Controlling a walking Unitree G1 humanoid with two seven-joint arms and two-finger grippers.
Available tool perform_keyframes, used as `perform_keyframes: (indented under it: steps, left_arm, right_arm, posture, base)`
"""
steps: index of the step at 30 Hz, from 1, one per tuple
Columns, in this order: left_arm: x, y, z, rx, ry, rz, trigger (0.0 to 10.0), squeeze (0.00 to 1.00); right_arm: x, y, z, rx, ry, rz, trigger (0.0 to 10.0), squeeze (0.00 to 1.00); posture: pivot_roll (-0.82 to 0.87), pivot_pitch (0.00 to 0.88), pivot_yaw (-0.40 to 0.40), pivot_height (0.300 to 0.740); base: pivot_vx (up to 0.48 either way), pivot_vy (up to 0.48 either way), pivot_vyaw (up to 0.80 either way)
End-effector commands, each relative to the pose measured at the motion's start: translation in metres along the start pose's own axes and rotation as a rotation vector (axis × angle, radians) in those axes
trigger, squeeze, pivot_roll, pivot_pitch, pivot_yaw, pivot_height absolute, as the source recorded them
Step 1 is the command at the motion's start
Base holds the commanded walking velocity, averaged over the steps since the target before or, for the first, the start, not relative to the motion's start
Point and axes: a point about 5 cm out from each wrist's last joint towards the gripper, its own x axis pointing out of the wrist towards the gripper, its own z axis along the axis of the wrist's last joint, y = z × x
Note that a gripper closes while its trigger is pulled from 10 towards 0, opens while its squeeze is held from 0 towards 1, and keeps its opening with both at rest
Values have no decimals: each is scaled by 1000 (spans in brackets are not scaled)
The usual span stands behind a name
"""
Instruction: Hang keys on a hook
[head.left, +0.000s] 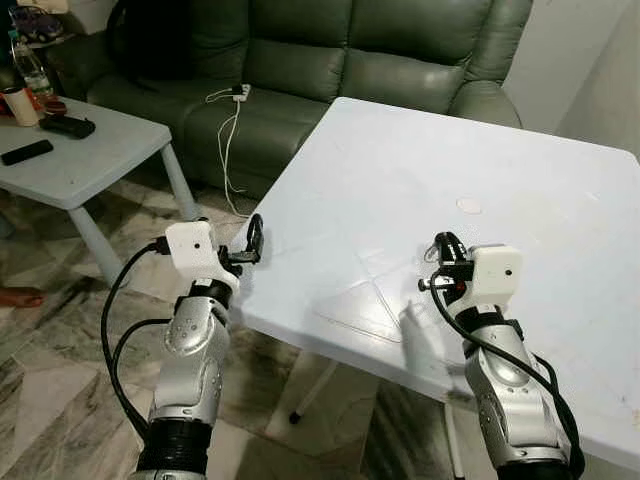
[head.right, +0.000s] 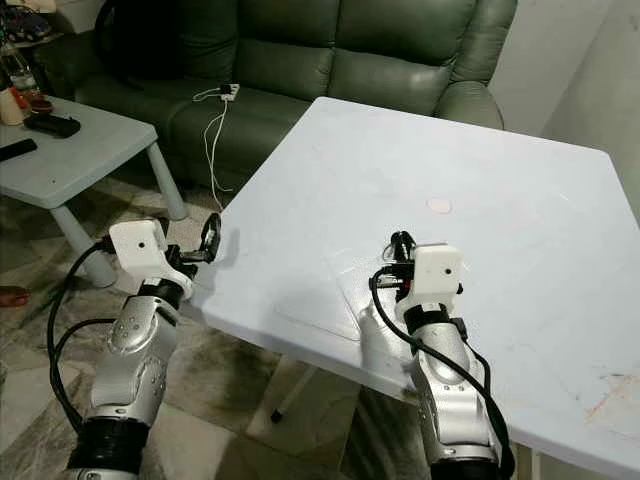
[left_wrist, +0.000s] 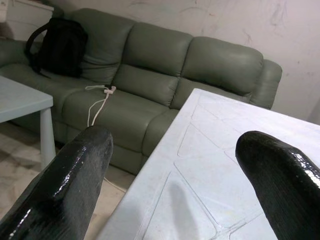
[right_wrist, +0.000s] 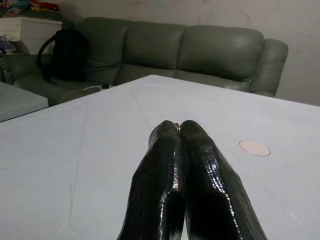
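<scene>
A small copper-coloured glint of metal (right_wrist: 176, 125), too little to identify as keys, is seen pinched at the tips of the right tool (right_wrist: 179, 131), whose black fingers are pressed together above the white plastic worktop (head.left: 400, 190). The left tool (left_wrist: 172, 165) is held spread wide and empty at the worktop's edge. A grey-green leather sofa (head.left: 330, 50) stands beyond.

Two silver, jointed arms carry white boxy wrist housings; looped black cables trail from each (glossy black fingers (right_wrist: 200, 170) tip both).
</scene>
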Motion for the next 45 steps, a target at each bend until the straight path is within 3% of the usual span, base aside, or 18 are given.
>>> perform_keyframes:
  steps: [1,32,45]
  left_arm:
    - [3,-1,1,-11,2,0,10000,0]
    - [5,-3,1,-24,-3,2,10000,0]
    - [5,-3,2,-17,-17,15,10000,0]
  right_arm:
    - [2,-2,1,-9,4,-11,10000,0]
    - [1,2,0,-18,20,20,10000,0]
    - [0,0,-3,-13,46,32,10000,0]
  posture:
    - [-39,0,-55,740]
    - [-29,0,-74,740]
    - [-32,0,-73,740]
  base:
    - [0,465,0]
    - [0,466,0]
    - [0,20,0]
